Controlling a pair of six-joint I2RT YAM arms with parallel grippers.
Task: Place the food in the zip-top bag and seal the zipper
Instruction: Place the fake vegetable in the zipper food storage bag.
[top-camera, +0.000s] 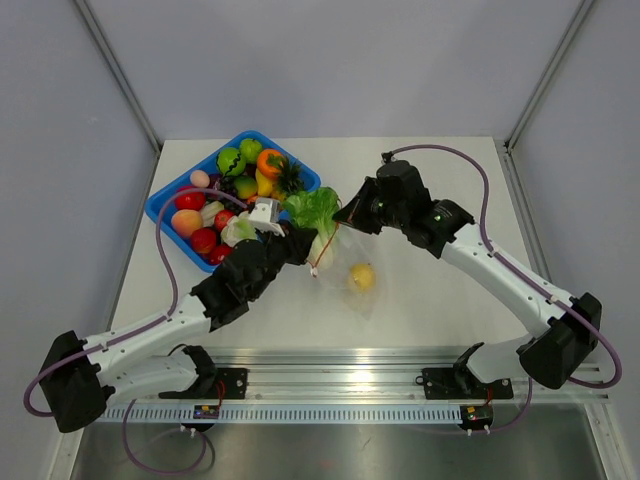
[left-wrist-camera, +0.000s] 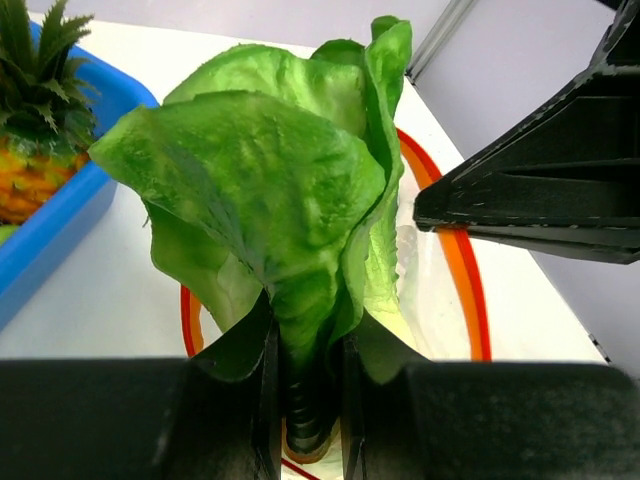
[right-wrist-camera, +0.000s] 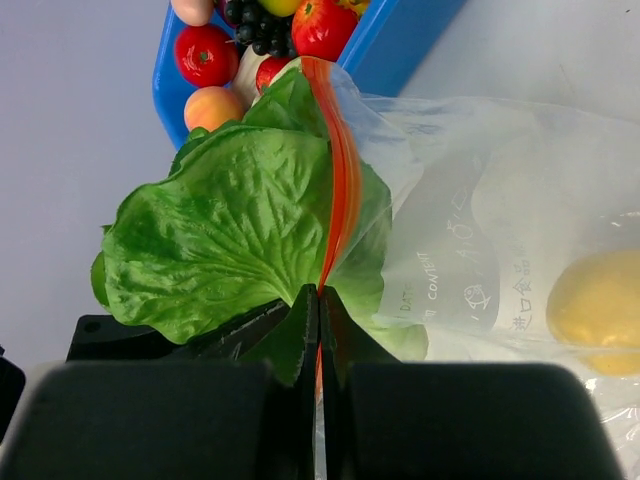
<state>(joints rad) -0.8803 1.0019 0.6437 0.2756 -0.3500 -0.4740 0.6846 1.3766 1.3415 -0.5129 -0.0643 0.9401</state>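
Left hand (left-wrist-camera: 305, 400): I see it clamped on the leaves of the lettuce (left-wrist-camera: 270, 190), with the stem end pointing into the bag mouth.
Bag (right-wrist-camera: 470, 260): it is held up by its mouth with one yellow fruit (right-wrist-camera: 595, 310) inside. I judge the lettuce is only partly in.
Right hand (right-wrist-camera: 320, 330): the fingers are together, pinching the zipper (right-wrist-camera: 345, 190) strip and lifting one lip.
My plan: I would push the lettuce deep past the orange strip before I release it, so the leaves do not catch the zipper.
Bin (top-camera: 155, 207): far behind, it holds the other food (top-camera: 245, 175).
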